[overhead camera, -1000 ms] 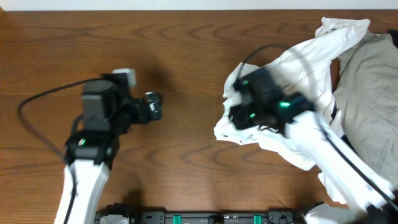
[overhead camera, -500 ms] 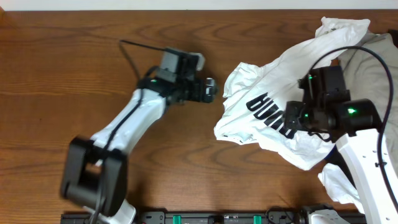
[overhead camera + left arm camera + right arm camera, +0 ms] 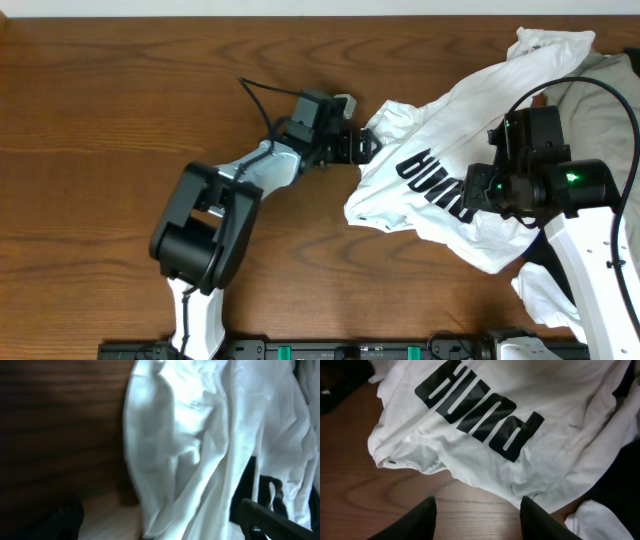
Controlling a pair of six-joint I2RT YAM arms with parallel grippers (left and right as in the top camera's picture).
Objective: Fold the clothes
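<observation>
Along the table's (image 3: 120, 100) right edge, a beige-grey garment (image 3: 600, 110) touches the white T-shirt (image 3: 440, 120). T-shirt sits crumpled on the right half, black logo up. Left gripper (image 3: 364, 146) is wide apart at its left edge; right gripper (image 3: 480, 519) is apart above the logo, gripping nothing.

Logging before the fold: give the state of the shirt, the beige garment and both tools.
T-shirt, unfolded, crumpled, logo facing up.
Beige garment, heaped at the T-shirt's right side.
Left tool, open, at the T-shirt's left edge.
Right tool, open, empty, by the T-shirt's near edge.
</observation>
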